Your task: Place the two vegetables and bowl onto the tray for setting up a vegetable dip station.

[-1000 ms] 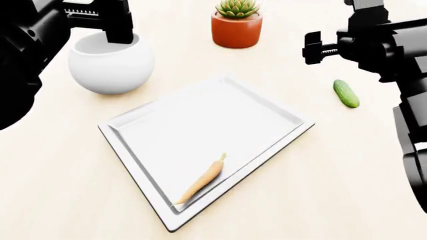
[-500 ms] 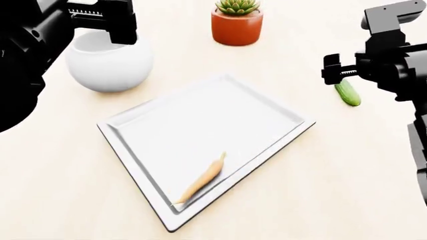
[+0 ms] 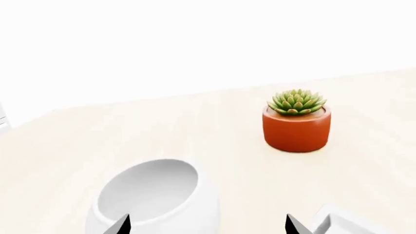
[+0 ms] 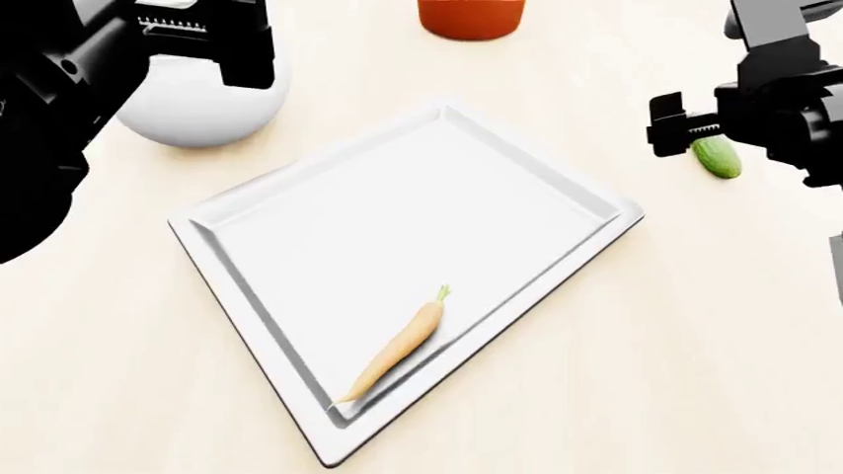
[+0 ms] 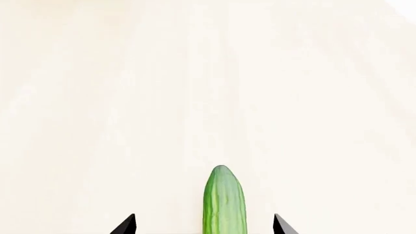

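The carrot (image 4: 399, 346) already lies in the tray (image 4: 330, 212), along its near rim, so two items remain on the tabletop. The right gripper (image 5: 204, 225) hangs spread wide, astride the cucumber (image 5: 224, 202) off the tray's right corner, lined up lengthwise for a pinch. The left gripper (image 3: 206, 225), likewise wide, seems poised at the bowl (image 3: 153, 197) beyond the tray's left corner.

Tray in the middle, other things around it on the surface.
The carrot (image 4: 398, 350) lies in the tray (image 4: 395, 197), along its near right rim. The bowl (image 4: 197, 104) stands behind the tray to the left, the plant pot (image 4: 471, 17) behind it further back. The cucumber (image 4: 718, 156) lies on the surface (image 4: 633, 375) right of the tray, apart from it.
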Controlling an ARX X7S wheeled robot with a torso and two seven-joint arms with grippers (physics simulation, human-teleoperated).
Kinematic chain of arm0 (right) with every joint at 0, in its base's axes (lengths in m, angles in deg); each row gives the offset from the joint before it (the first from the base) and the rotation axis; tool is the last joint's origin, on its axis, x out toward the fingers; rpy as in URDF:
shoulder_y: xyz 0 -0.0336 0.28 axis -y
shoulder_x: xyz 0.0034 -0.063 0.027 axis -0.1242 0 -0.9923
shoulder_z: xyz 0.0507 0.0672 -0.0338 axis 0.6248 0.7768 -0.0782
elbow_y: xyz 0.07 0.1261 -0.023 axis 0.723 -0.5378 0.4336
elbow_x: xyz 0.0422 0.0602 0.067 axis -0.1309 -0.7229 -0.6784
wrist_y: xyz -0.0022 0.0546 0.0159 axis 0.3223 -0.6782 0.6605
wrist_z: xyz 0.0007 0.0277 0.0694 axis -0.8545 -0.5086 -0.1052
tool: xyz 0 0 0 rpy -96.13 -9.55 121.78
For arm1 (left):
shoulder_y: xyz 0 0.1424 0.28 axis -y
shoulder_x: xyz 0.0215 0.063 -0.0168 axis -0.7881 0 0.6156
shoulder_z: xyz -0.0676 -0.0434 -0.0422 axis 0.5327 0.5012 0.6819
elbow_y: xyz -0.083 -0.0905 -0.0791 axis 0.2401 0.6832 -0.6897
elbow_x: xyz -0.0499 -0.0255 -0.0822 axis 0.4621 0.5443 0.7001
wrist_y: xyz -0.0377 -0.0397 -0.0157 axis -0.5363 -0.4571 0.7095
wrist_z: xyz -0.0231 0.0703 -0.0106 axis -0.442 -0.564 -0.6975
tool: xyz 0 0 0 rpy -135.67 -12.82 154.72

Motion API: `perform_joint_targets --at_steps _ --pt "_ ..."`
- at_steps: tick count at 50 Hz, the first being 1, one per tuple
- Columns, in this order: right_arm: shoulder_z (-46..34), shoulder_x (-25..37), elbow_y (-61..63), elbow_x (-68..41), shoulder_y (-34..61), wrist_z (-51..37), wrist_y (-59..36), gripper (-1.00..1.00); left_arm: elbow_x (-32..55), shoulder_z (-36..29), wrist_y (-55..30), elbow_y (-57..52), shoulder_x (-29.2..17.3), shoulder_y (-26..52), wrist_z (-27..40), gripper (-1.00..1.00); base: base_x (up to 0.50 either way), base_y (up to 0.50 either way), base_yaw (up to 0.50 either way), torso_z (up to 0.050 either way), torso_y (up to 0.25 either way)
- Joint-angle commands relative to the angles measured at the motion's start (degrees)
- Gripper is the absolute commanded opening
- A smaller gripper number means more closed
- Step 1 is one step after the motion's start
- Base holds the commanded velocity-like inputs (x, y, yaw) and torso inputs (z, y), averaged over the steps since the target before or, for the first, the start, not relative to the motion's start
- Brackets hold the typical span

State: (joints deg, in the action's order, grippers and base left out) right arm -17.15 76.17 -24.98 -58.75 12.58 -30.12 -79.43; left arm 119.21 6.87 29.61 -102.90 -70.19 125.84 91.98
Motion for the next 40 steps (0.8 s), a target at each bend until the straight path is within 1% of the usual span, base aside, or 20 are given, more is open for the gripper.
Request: perform_joint_targets --at_steps 1,3,9,14,16,18,19,28,29,34,40 --pt "-0.17 0.41 0.82 0.42 1.1 -0.18 -0.59 1.0 -0.08 0.0 0.32 -0.24 -0.07 0.11 -0.22 1.0 0.0 0.0 0.0 0.0 0.0" --pt "-0.38 -0.06 -0.71 0.77 1.3 0.37 0.32 1.0 -0.18 -0.09 0.25 -0.26 -0.07 0.2 -0.32 1.0 0.0 0.0 0.0 0.0 0.0" --pt "0.11 0.91 2.33 0.03 0.48 -0.67 -1.55 1.0 0.21 0.06 0.31 -0.39 -0.25 0.76 0.07 1.0 0.0 0.0 0.0 0.0 0.0" --pt "0.36 1.28 2.18 -0.06 0.17 -0.67 -1.14 1.0 0.63 0.15 0.26 -0.58 -0.26 1.49 0.52 1.0 0.0 0.0 0.0 0.0 0.0" --pt "0.68 2.05 4.05 -0.57 -0.23 -1.43 -2.62 1.0 0.88 0.2 0.28 -0.64 -0.27 1.75 0.77 1.0 0.0 0.0 0.0 0.0 0.0" --pt "0.6 1.87 2.71 -0.32 -0.37 -1.11 -1.78 1.0 0.85 0.17 0.27 -0.7 -0.3 1.85 0.73 1.0 0.0 0.0 0.0 0.0 0.0" --pt "0.98 2.57 5.06 -0.94 -0.59 -2.0 -3.54 1.0 0.7 0.31 0.56 -0.61 -0.23 1.81 0.86 1.0 0.0 0.0 0.0 0.0 0.0" --pt "1.47 2.58 4.32 -1.14 -0.86 -2.12 -3.11 1.0 1.01 0.01 0.24 -0.99 -0.27 2.41 0.78 1.0 0.0 0.0 0.0 0.0 -0.241" --pt "1.56 2.8 4.68 -1.25 -0.94 -2.34 -3.51 1.0 1.41 0.66 1.18 -1.0 -0.16 1.94 0.83 1.0 0.0 0.0 0.0 0.0 0.0" --pt "2.33 3.53 6.3 -1.99 -1.8 -3.28 -4.38 1.0 1.11 0.3 0.84 -1.1 -0.32 2.14 0.68 1.0 0.0 0.0 0.0 0.0 0.0" --pt "3.53 4.32 6.58 -2.25 -2.43 -5.05 -3.41 1.0 1.16 0.23 0.96 -1.15 -0.37 2.19 0.82 1.0 0.0 0.0 0.0 0.0 0.0"
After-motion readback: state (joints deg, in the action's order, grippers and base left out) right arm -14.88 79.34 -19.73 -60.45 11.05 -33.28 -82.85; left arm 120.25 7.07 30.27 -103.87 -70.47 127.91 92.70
